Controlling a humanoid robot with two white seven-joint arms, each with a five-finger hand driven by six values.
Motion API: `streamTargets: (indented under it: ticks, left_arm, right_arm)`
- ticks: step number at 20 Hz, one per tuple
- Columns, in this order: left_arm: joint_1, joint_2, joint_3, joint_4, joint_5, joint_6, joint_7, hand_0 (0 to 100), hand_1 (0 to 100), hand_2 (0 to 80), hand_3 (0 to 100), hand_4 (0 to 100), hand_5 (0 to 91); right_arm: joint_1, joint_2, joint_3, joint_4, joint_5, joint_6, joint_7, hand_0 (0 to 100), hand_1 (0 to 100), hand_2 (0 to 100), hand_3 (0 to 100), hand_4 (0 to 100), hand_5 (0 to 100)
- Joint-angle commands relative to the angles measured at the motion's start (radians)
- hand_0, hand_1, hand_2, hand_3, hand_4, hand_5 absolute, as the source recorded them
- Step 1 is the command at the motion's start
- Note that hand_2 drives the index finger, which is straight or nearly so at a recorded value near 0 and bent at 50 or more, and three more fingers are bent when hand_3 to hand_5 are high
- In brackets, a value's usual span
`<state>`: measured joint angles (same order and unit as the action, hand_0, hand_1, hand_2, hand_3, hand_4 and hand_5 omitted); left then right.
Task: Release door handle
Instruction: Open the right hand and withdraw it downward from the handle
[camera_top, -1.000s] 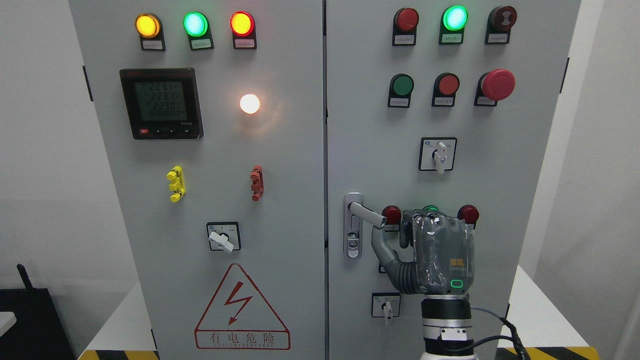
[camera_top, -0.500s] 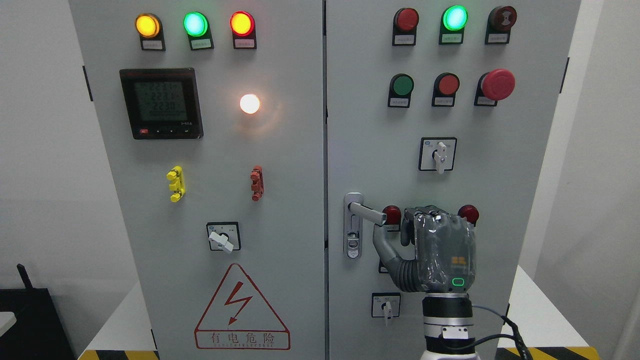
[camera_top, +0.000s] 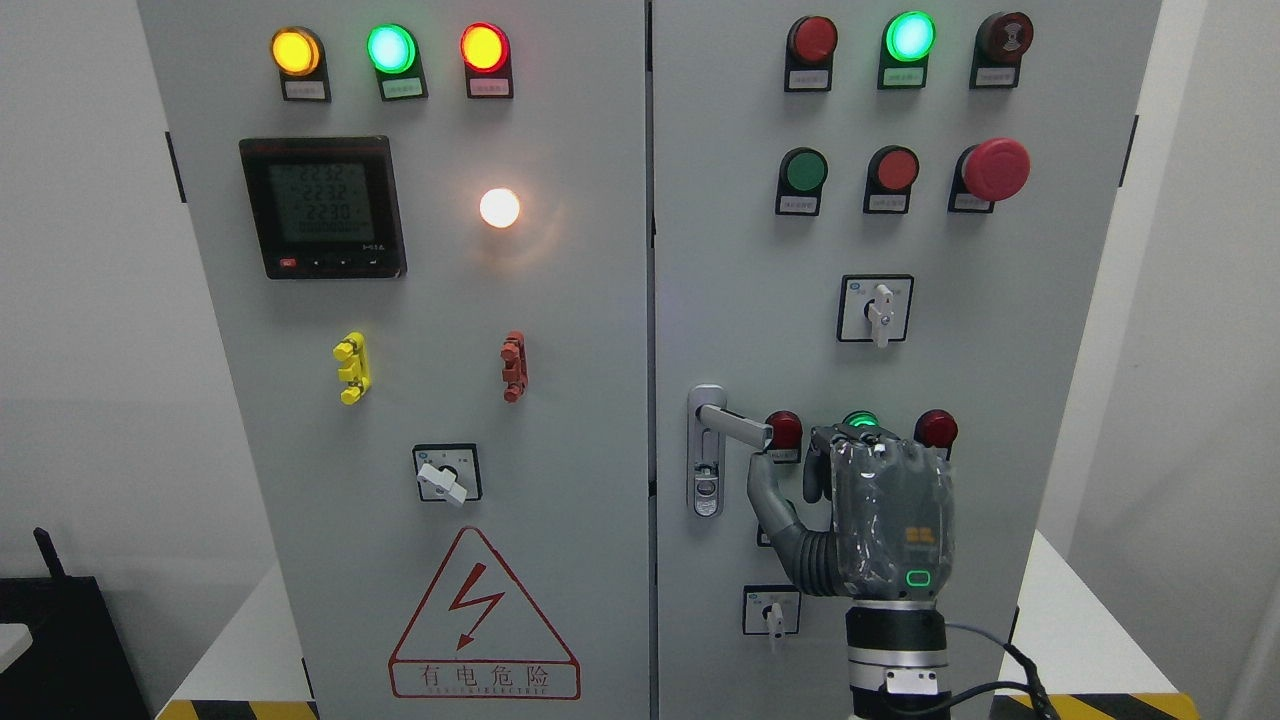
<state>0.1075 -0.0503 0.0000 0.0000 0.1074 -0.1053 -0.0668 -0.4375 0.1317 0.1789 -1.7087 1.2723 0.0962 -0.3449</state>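
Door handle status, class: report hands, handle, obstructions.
Right robot hand open, off the lever. Door handle free, thumb just below its tip. Left not visible. Nothing obstructing.

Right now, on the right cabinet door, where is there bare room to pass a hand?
Bare patches: between the door handle and the upper rotary switch, and the right strip under the red mushroom button. Crowded: around the right hand, with small indicator lamps and the lower rotary switch.

Three rotary switches (camera_top: 875, 308), two doors (camera_top: 440, 380)

Right hand (camera_top: 868, 510) just right of door handle (camera_top: 735, 425), seemingly apart.
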Motion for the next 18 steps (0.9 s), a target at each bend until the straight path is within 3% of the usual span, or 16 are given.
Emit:
streamTargets:
  ticks: [1,2,3,5,6,7,8,11,13,18]
  left_arm:
    - [0.0,0.0,-0.014,0.02,0.0,-0.001,-0.001,12,39,0.0,0,0,0.0]
    - [0.0,0.0,-0.014,0.02,0.0,-0.001,-0.001,12,39,0.0,0,0,0.0]
    - [0.0,0.0,-0.014,0.02,0.0,-0.001,-0.001,12,39,0.0,0,0,0.0]
    - [0.0,0.0,-0.014,0.02,0.0,-0.001,-0.001,12,39,0.0,0,0,0.0]
    - [0.0,0.001,-0.014,0.02,0.0,-0.001,-0.001,12,39,0.0,0,0,0.0]
    - [0.0,0.0,-0.014,0.02,0.0,-0.001,-0.001,12,39,0.0,0,0,0.0]
    - [0.0,0.0,-0.014,0.02,0.0,-0.001,-0.001,12,39,0.0,0,0,0.0]
    - [0.0,0.001,-0.014,0.02,0.0,-0.001,-0.001,12,39,0.0,0,0,0.0]
    - [0.0,0.0,-0.014,0.02,0.0,-0.001,-0.001,12,39,0.0,0,0,0.0]
    - [0.0,0.0,-0.014,0.02,0.0,-0.001,-0.001,12,39,0.0,0,0,0.0]
  right_arm:
    - [0.106,-0.091,-0.005,-0.074,-0.002,-0.061,-0.025,45,51,81,100,92,98]
    - [0.129,-0.125,-0.019,-0.086,-0.005,-0.085,-0.025,46,50,66,96,81,85]
    - [0.152,-0.154,-0.044,-0.1,-0.022,-0.108,-0.026,46,49,61,89,72,76]
    - [0.184,-0.197,-0.096,-0.104,-0.098,-0.192,-0.058,48,41,38,56,43,44]
    - [0.19,-0.217,-0.125,-0.104,-0.154,-0.243,-0.063,49,38,33,49,36,37]
    - [0.197,-0.237,-0.149,-0.104,-0.197,-0.283,-0.062,49,32,22,30,16,18]
    - [0.201,-0.257,-0.169,-0.106,-0.22,-0.311,-0.06,48,28,13,18,6,5]
    - [0.195,-0.302,-0.194,-0.106,-0.234,-0.371,-0.057,48,21,0,0,0,0]
    - [0.192,-0.3,-0.194,-0.106,-0.257,-0.406,-0.057,47,20,0,0,0,0]
    - [0.187,-0.297,-0.194,-0.106,-0.263,-0.401,-0.034,42,24,0,0,0,0]
